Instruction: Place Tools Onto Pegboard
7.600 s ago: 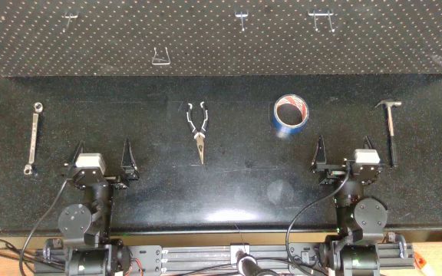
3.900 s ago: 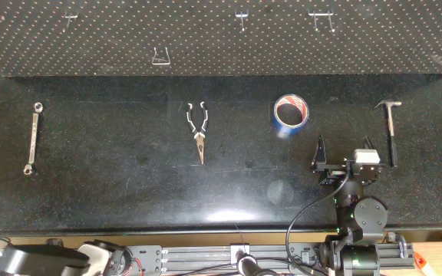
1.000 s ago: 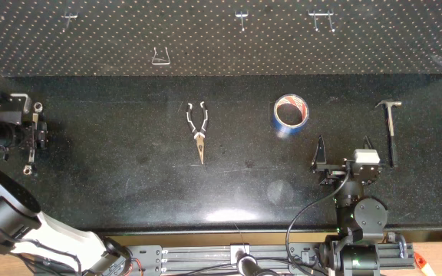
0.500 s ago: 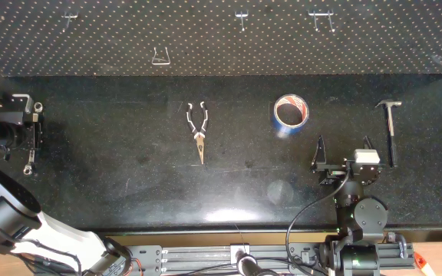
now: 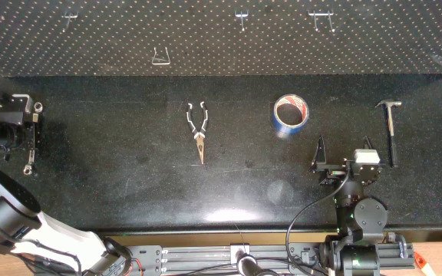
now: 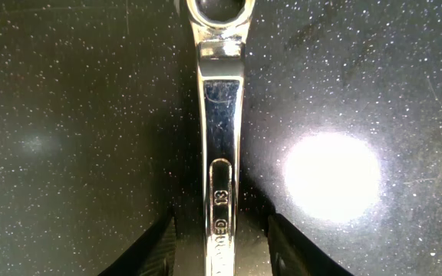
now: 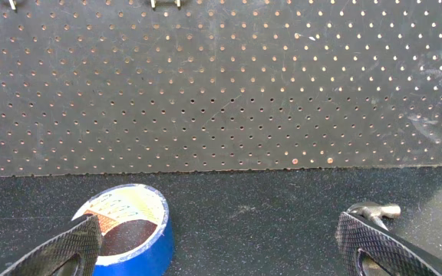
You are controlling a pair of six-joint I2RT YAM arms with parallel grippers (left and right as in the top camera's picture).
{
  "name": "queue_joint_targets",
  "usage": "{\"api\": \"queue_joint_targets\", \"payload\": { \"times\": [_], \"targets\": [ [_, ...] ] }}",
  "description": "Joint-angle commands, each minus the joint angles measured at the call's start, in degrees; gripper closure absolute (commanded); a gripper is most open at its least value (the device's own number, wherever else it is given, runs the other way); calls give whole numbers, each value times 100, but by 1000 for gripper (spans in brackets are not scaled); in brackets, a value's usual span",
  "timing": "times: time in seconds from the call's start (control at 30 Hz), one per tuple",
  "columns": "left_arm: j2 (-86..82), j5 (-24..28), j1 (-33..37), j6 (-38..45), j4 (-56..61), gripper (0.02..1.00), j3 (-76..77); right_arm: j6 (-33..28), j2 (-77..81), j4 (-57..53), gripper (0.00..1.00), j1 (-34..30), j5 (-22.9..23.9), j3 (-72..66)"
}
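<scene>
Black speckled worktop (image 5: 129,184) carries the wrench (image 6: 222,138) flat at its far left; the shaft lies between the jaws of the left gripper (image 6: 221,222), open and apart from it, probably lined up to pinch its narrow sides; pliers (image 5: 199,130), tape (image 5: 290,115) and hammer (image 5: 390,130) lie rightward; the right gripper (image 5: 344,144) rests beside the hammer, jaws wide and empty; pegboard (image 5: 221,38) hooks (image 5: 160,57) behind hang bare.

Silver wrench (image 6: 222,138); speckled black table (image 5: 129,161); blue tape roll (image 7: 156,247); black pegboard (image 5: 206,34) dotted with holes.
</scene>
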Motion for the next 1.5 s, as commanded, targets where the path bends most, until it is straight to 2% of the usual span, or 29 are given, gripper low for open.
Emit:
{"api": "queue_joint_targets", "payload": {
  "times": [0.03, 0.37, 0.5, 0.9, 1.5],
  "targets": [
    [57, -50, -7, 4, -48, 623, -46, -83, -61, -28, 1, -28, -35, -15],
    [57, -50, -7, 4, -48, 798, -46, -83, -61, -28, 1, -28, -35, -15],
    [57, -52, -7, 4, -48, 805, -46, -83, -61, -28, 1, -28, -35, -15],
    [57, -52, -7, -46, -46, 919, -46, -83, -61, -28, 1, -28, -35, -15],
    [57, -74, -7, -280, -33, 932, -46, -83, -61, -28, 1, -28, -35, -15]
  ]
}}
